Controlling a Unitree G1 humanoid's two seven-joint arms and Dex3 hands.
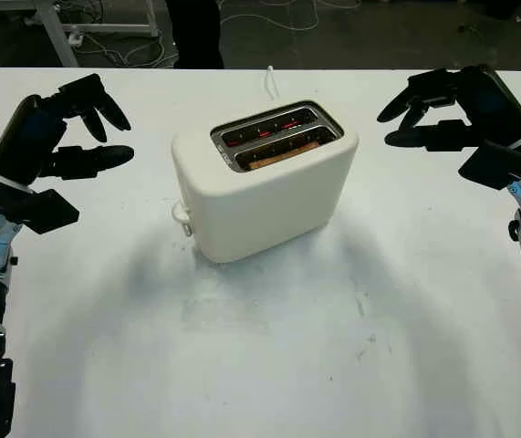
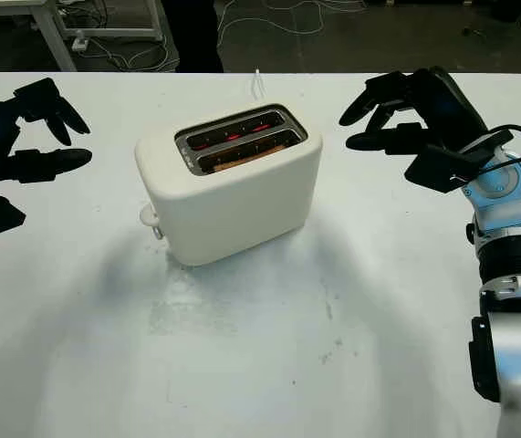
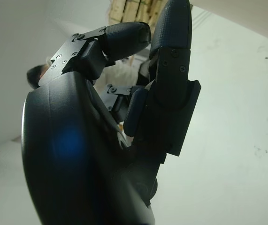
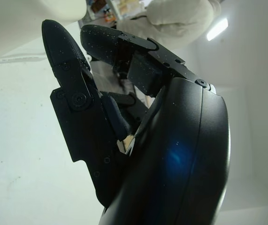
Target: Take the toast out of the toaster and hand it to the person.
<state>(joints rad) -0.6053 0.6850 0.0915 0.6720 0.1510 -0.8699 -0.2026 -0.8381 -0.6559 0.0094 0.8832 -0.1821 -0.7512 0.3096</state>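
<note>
Toast (image 1: 283, 157) sits low in the toaster's (image 1: 260, 196) near slot; we hold both hands (image 1: 59, 128) (image 1: 447, 109) empty beside it.

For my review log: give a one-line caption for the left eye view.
White toaster with toast in its near slot stands on the table, open left hand and right hand raised on either side.

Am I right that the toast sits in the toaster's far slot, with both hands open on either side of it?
Not quite. The toast sits in the near slot of the toaster, as the left eye view shows; the far slot holds only glowing red elements. The rest stands: the left hand and the right hand are open on either side of it.
</note>
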